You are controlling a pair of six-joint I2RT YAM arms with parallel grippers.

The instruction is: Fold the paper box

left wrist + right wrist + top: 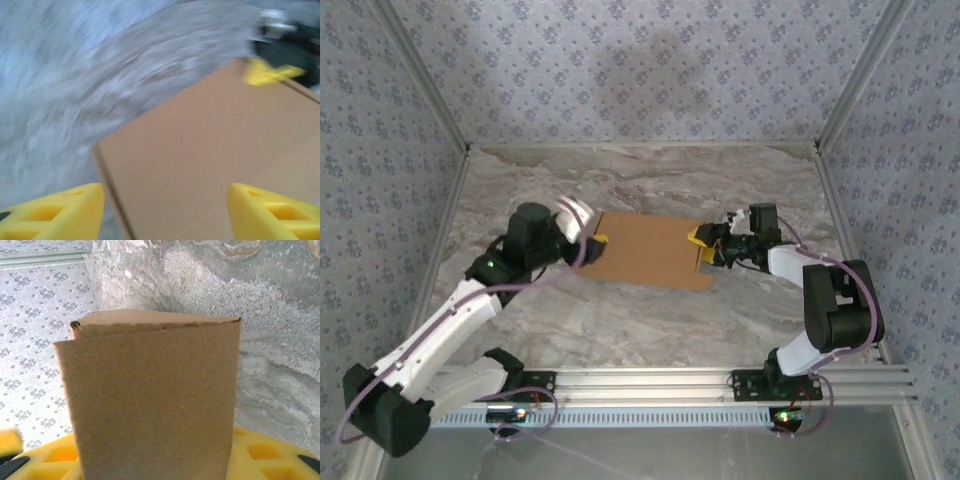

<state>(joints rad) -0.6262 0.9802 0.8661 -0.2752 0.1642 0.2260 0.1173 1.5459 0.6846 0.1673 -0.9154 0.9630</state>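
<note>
Paper box (645, 262), centre frame: light, easily creased card, best held at edges; right gripper (702, 241) pinches one, left gripper (165, 205) spread wide.

The tan-brown flat cardboard paper box (645, 262) looks matt and faintly fibrous, its cut edge ragged. The grey-white marbled bench top (620, 322) is dull and grainy. The yellow hollow-celled fingers (270, 212) look like smooth matt plastic; the near-edge silver ribbed rail (650, 380), brushed metal.
</note>
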